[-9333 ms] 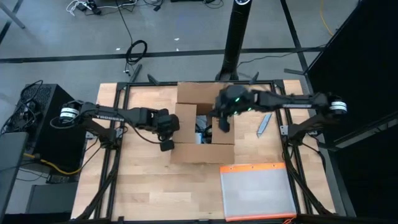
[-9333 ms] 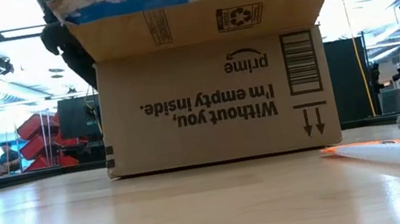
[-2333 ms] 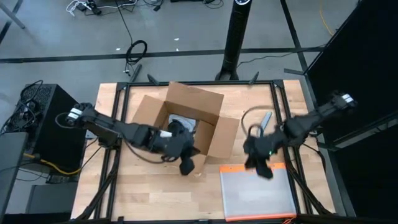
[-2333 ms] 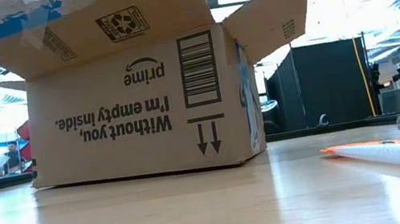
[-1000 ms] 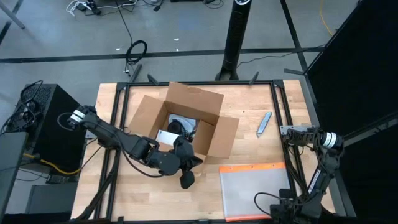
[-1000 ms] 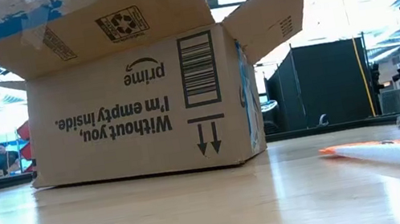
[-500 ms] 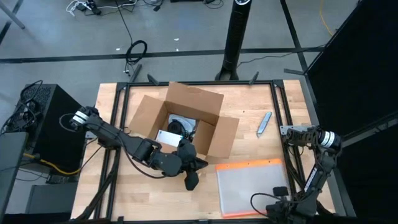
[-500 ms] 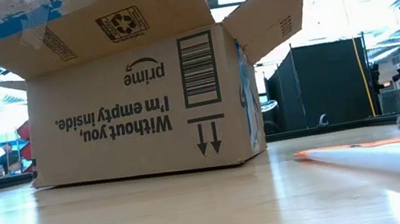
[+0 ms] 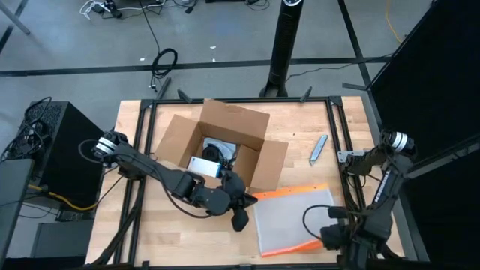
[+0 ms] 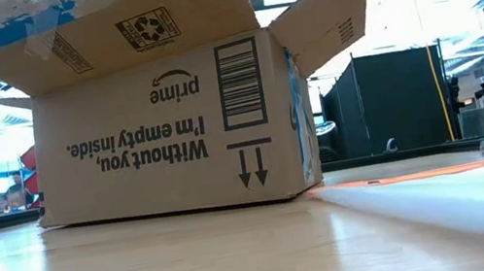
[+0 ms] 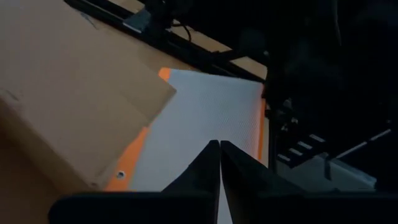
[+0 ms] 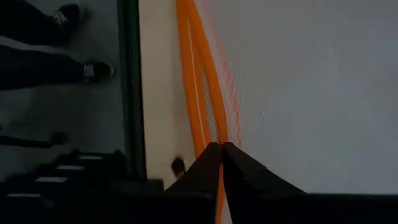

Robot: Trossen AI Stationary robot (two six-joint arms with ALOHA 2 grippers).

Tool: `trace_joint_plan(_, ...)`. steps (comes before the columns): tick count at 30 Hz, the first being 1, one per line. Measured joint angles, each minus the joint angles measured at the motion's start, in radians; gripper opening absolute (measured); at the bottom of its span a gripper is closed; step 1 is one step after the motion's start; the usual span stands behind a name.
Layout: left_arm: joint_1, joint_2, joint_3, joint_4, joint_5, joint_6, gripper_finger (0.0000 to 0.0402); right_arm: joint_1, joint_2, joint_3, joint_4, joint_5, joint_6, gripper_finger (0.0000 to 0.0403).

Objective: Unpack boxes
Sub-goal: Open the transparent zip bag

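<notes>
cardboard box [image 9: 225,146] sits open on the table [image 9: 172,232], toward its far middle, flaps splayed; in the low view its print reads upside down. dark and white contents show inside, too small for me to name. left gripper [image 9: 240,220] hangs just off the box's near corner, fingers [image 11: 205,168] pressed together, nothing between them. clear pouch with orange edge [image 9: 292,217] lies near the box. right gripper [image 9: 330,238] is at the pouch's near right corner, fingers [image 12: 214,163] shut on its orange edge. small grey tool [image 9: 319,148] lies apart, far right.
</notes>
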Motion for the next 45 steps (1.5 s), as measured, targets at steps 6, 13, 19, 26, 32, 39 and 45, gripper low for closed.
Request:
trace_joint_plan(6, -0.028, 0.019, 0.0, 0.084, 0.045, 0.017, 0.0007, -0.071, -0.028, 0.0, 0.064, 0.07, 0.069, 0.0)
trace_joint_plan(13, -0.054, 0.059, 0.026, 0.134, 0.01, 0.073, 0.0026, -0.172, -0.083, 0.0, 0.046, 0.135, 0.102, 0.0)
trace_joint_plan(19, -0.067, 0.105, 0.057, 0.155, -0.043, 0.125, 0.0045, -0.267, -0.124, 0.0, 0.034, 0.166, 0.112, 0.0)
trace_joint_plan(26, -0.063, 0.209, 0.077, 0.259, -0.051, 0.157, 0.009, -0.355, -0.151, 0.0, 0.024, 0.183, 0.106, 0.0)
trace_joint_plan(32, -0.03, 0.351, 0.077, 0.484, 0.032, 0.098, 0.0156, -0.381, -0.151, 0.0, 0.025, 0.178, 0.109, 0.0)
trace_joint_plan(39, 0.008, 0.435, 0.077, 0.494, 0.046, 0.049, 0.0197, -0.386, -0.151, 0.0, 0.062, 0.199, 0.103, 0.0)
trace_joint_plan(45, 0.037, 0.457, 0.077, 0.494, 0.052, 0.04, 0.0203, -0.379, -0.151, 0.0, 0.112, 0.247, 0.078, 0.0)
